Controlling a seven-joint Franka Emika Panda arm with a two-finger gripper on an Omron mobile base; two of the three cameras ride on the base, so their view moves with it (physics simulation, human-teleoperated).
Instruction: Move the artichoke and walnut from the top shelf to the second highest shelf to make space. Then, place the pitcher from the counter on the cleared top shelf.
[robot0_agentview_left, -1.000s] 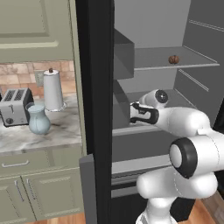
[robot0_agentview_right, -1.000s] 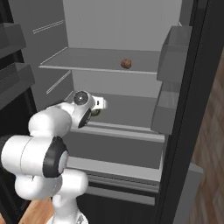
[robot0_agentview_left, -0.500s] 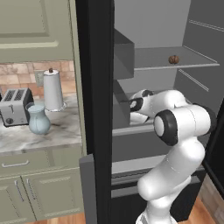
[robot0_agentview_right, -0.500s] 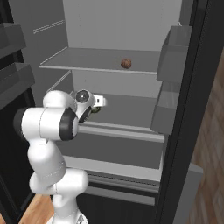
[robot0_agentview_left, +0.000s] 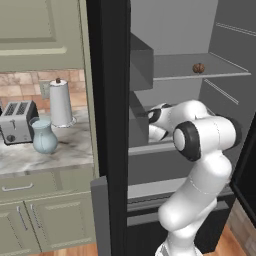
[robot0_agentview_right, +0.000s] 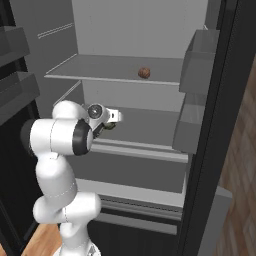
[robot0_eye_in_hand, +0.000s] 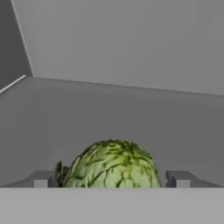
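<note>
The artichoke (robot0_eye_in_hand: 111, 164) rests on the second highest shelf (robot0_eye_in_hand: 131, 122), between the fingertips (robot0_eye_in_hand: 43, 179) of my open gripper (robot0_eye_in_hand: 111, 180), with a small gap on each side. In the right base view the gripper (robot0_agentview_right: 109, 120) sits low over that shelf (robot0_agentview_right: 145, 145), with a bit of green artichoke (robot0_agentview_right: 108, 125) under it. The walnut (robot0_agentview_right: 144, 73) lies alone on the top shelf (robot0_agentview_right: 100, 77), also seen as walnut (robot0_agentview_left: 199, 68) on top shelf (robot0_agentview_left: 225, 75). The pitcher (robot0_agentview_left: 44, 135) stands on the counter (robot0_agentview_left: 30, 159) left of the fridge.
A paper-towel roll (robot0_agentview_left: 61, 102) and a toaster (robot0_agentview_left: 17, 121) stand behind the pitcher. Door bins (robot0_agentview_right: 197, 60) jut out on the fridge's right door, and more bins (robot0_agentview_left: 140, 62) on the left door, close beside my hand. The fridge's dark door edge (robot0_agentview_left: 107, 125) separates it from the counter.
My elbow and forearm have swung up and closer to the fridge. The hand has stayed over the second highest shelf with the artichoke at it. The walnut and pitcher have not moved.
</note>
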